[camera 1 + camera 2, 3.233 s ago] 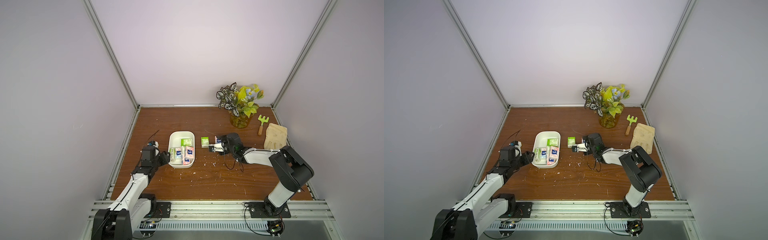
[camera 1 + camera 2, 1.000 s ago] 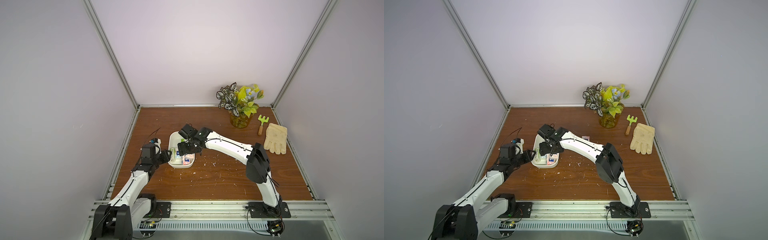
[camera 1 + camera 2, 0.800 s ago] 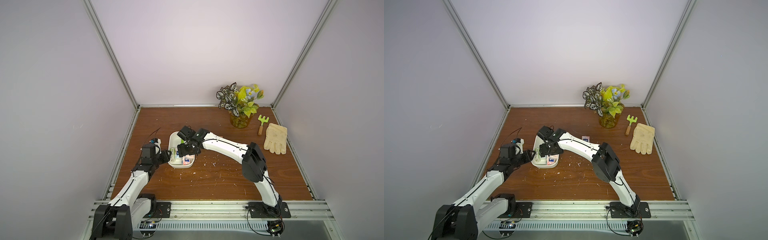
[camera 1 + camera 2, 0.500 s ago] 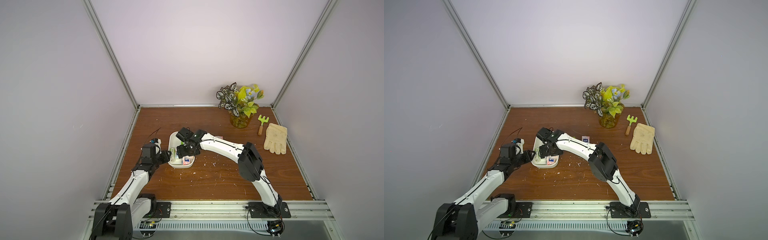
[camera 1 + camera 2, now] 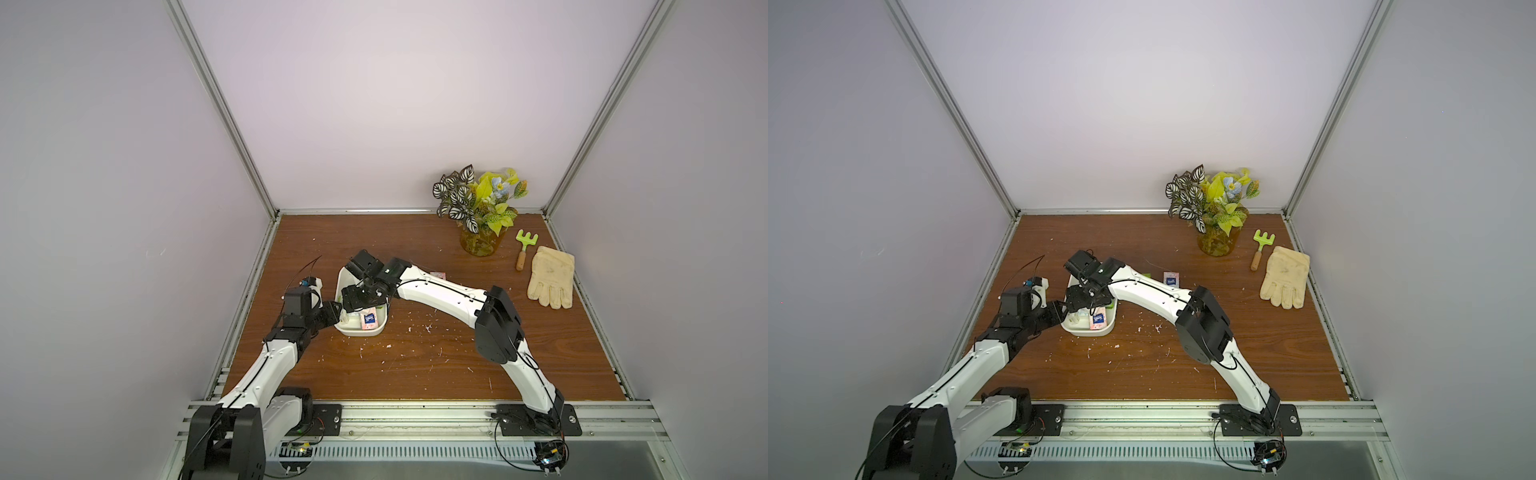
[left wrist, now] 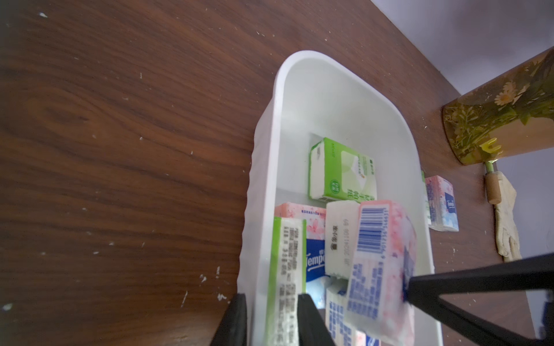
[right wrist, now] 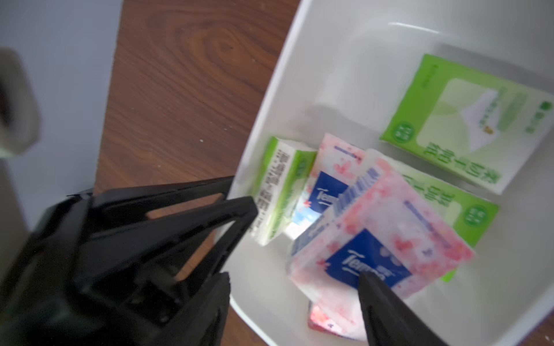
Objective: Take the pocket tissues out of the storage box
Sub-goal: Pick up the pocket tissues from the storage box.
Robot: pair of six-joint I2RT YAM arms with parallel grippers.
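A: Right hand (image 7: 292, 277)?

B: Down in the box (image 6: 329, 99) now; moments ago it was out over the counter (image 5: 415, 374) beside it. Jaws wide; one finger against a tilted pink packet (image 7: 386, 227), the other short of it; nothing gripped yet, I'd say.

A: Left hand (image 6: 271, 299)?

B: Nipped shut on the box's wall, one finger inside, one outside; steadying it, I judge.

A: The other packets?

B: Several in the box; a green packet (image 6: 341, 170) flat toward the far end, more green and pink crowded by the left hand; two stray packets (image 5: 1170, 277), one green and one pink, lie on the counter just beside the box.

A: Meaning?

B: Two trips are done and the next pick begun; most packets are still in. The pink packet sits on edge; closing on a slanted face could let it slip, so the jaws want squaring to it first.
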